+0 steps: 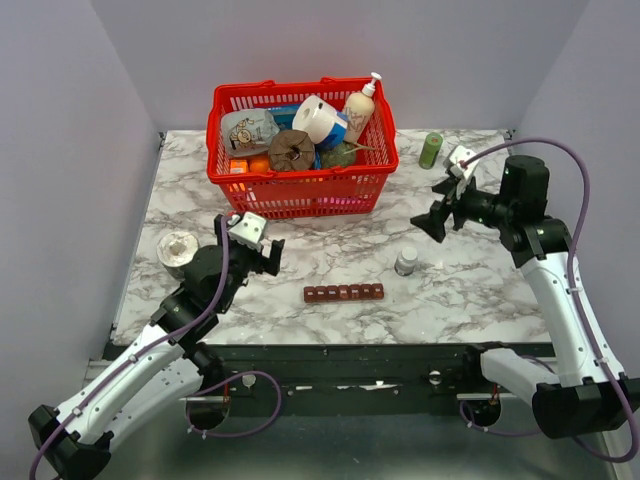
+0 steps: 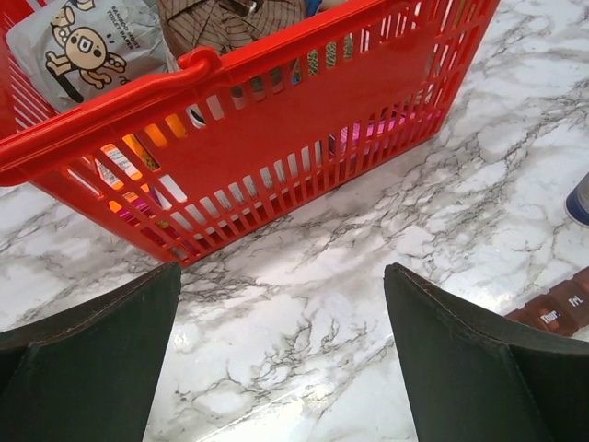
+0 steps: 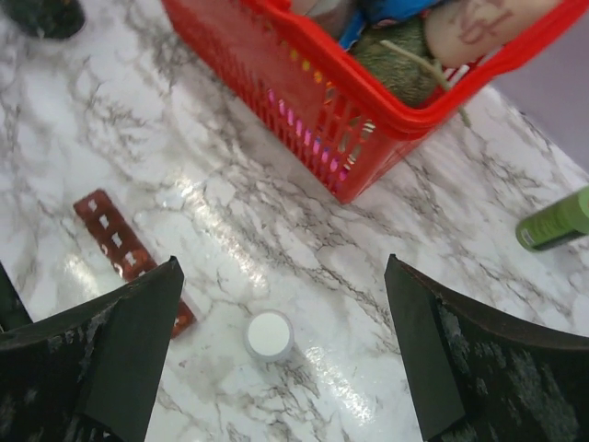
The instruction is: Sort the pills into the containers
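Pill organizer (image 1: 344, 293): a narrow dark red-brown strip of small lidded compartments. It lies flat on the marble table (image 1: 480, 290), near the front edge, between the two arms. All lids look closed.
Left gripper (image 1: 264, 252): spread wide and holding nothing. It hangs over bare marble in front of the red basket (image 1: 300, 180), apart from the strip.
Right gripper (image 1: 437, 208): also spread wide and empty, raised above the table. Its wrist camera looks down on the strip and the small bottle with a white cap (image 1: 406, 262).
Pills: we see none loose. We cannot tell if they are inside the bottle.
How the strip will handle: we judge it light, stiff and smooth, so it may slide on the polished marble when pushed. The lids look thin and probably need a gentle touch.
Where to hold: we would take it across the narrow width, near one end, so that the lids stay free.
Progress: we think the sorting has not started.
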